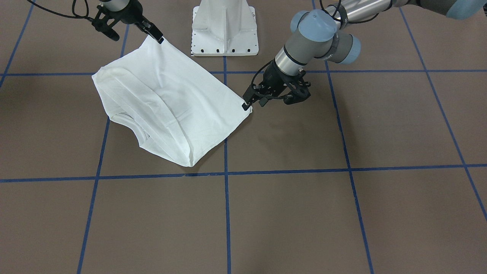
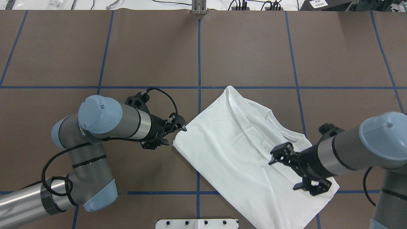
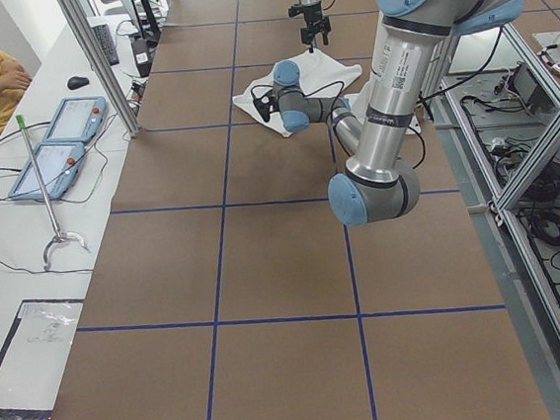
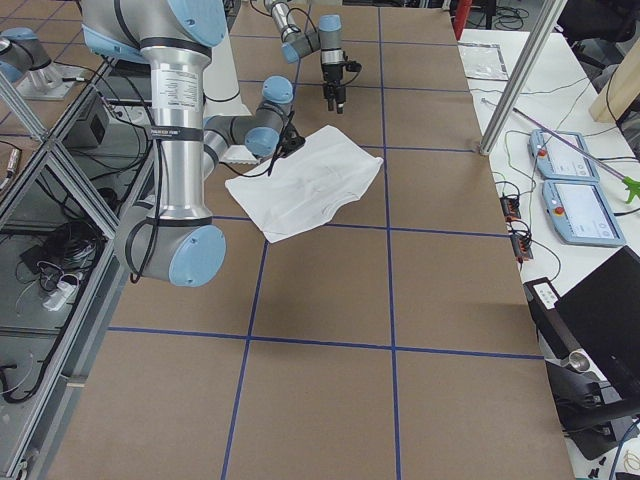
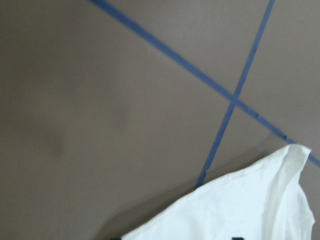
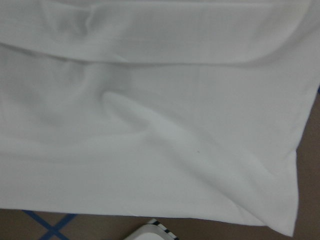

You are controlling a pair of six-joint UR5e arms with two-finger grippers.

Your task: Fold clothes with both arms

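The left gripper [image 1: 248, 104] has its fingers open beside one corner of the shirt [image 1: 167, 102]; the right gripper [image 1: 159, 39] is open above the shirt, lifted. The folded shirt lies on the brown bench [image 1: 342, 213] near the white pedestal [image 1: 224, 28]. Its black text is hidden; the collar [image 2: 283, 127] shows partly.

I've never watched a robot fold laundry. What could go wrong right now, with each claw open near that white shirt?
Both grips look thin: the left claw and right claw each hold only a corner tip of the shirt, so one could slip free. The cloth is already wrinkled and bunched near the collar, so the fold may land crooked. The white pedestal stands close; the cloth might brush it.
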